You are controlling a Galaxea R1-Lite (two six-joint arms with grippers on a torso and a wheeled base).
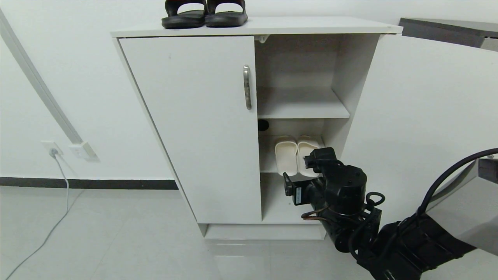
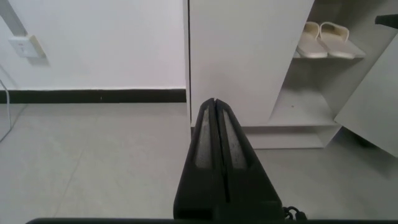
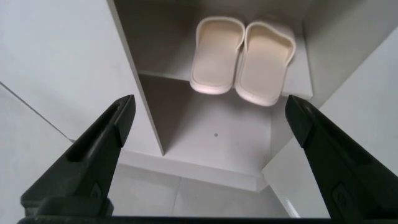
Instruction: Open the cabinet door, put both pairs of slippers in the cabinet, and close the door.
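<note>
Status: right claw [image 3: 209, 106] spread wide, empty; white slippers [image 3: 242, 56] just ahead on shelf [image 1: 267, 161]; left claw [image 2: 214, 104] clenched, empty; black slippers [image 1: 205, 15] well above right claw on cabinet [image 1: 186, 116], partly cut off.

I see a socket [image 1: 51, 149] with a grey cable [image 1: 67, 194] trailing onto the tile floor [image 1: 116, 241]; a black skirting [image 1: 85, 183] runs along the wall [image 1: 78, 77].
</note>
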